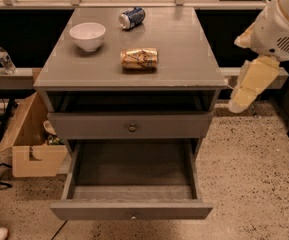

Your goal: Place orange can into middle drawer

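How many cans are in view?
2: the orange can lying mid-top, the blue-and-white can lying at the back edge. The upper drawer may hide more. The gripper hangs right of the cabinet.

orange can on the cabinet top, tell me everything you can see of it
The orange can is a small orange-gold metal drink can with pale markings, its side looking dented. It lies on its side, long axis running left to right, near the middle of the grey cabinet top. Only that top touches it. The white bowl sits behind and to its left, the blue-and-white can further back. The gripper hangs off the cabinet's right side, well apart from it.
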Action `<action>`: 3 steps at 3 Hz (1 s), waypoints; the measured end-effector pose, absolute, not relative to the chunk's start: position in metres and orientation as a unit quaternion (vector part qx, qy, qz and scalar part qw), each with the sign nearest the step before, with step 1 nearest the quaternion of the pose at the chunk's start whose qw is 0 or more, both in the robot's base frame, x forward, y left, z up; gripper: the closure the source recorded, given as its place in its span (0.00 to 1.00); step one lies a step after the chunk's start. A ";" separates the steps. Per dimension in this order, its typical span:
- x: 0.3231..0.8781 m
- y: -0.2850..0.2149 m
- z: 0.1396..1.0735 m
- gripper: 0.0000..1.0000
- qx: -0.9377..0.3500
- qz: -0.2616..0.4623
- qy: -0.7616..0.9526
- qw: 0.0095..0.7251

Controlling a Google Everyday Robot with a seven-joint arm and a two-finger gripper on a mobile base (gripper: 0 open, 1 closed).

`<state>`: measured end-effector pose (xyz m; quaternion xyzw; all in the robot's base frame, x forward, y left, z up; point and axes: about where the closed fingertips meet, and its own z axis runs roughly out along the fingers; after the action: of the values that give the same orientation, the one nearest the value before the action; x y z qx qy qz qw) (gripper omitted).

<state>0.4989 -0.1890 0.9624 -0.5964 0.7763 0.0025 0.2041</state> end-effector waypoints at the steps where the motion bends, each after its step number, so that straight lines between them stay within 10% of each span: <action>1: 0.518 -0.173 0.956 0.00 -0.604 0.010 0.765 0.222; 3: 0.612 -0.091 0.944 0.00 -0.631 0.028 0.726 0.272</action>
<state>0.6117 -0.0913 0.9444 -0.6308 0.7261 0.0276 0.2722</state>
